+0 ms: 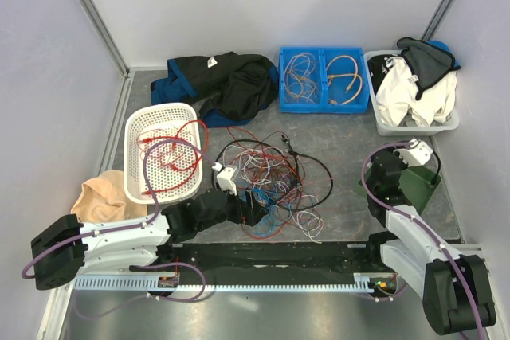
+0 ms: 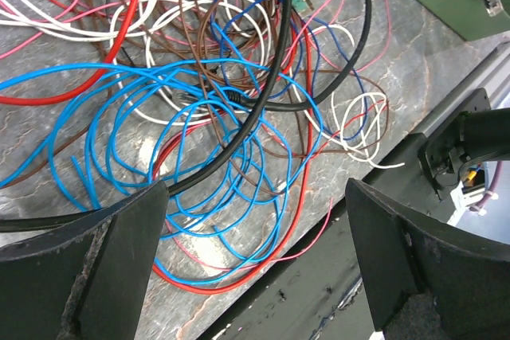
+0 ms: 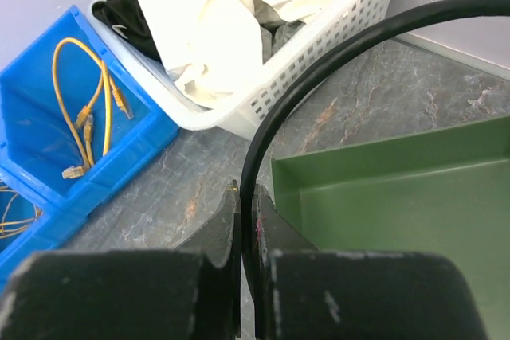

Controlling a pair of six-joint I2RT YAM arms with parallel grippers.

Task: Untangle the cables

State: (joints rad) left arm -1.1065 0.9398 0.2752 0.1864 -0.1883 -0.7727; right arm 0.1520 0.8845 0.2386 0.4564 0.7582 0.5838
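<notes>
— How is the messy tangle of thin red, black, white and blue wires (image 1: 267,185) looking?
— It's sprawling mid-table, loops overlapping, under the wide-spread left gripper (image 2: 255,197). At three o'clock, the right gripper (image 3: 247,197) is pinching a thick black cable (image 3: 319,69), its far end running offscreen.

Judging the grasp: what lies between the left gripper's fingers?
Left wrist view: blue wire loops and a red wire on the table, beyond the left gripper.

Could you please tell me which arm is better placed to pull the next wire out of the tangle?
Left. The left hand is open directly over the tangle. The right hand is off by the green tray, shut on a black cable.
</notes>
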